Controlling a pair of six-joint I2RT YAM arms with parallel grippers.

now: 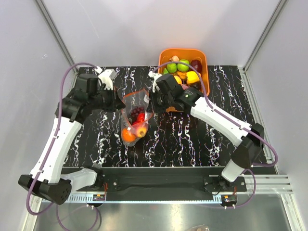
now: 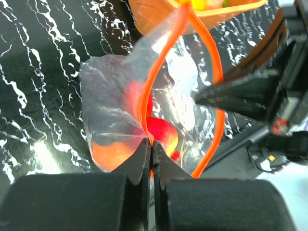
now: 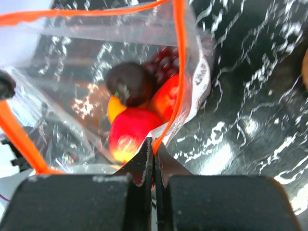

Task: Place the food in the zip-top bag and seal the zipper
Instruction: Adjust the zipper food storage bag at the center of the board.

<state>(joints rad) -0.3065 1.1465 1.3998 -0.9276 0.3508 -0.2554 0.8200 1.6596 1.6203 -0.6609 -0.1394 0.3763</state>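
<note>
We take the orange basket point(image 1: 183, 49) as our mark. It sits across the far edge of the black marbled table point(image 1: 192, 137). The zip-top bag point(image 1: 136, 111) stands just left of the basket on its near side, mouth open. The zipper point(image 2: 155, 82) bows into a loop. The left gripper point(image 2: 150, 144) has its fingers pressed together on the zipper's edge farthest from the basket. The right gripper point(image 3: 153, 144) is likewise clamped on the zipper edge nearest the basket. The food point(image 3: 129, 137) lies low in the bag: red, orange and dark purple pieces. Marbled table surface spreads from the basket towards the arm bases. Grey walls stand beside the table edges.
</note>
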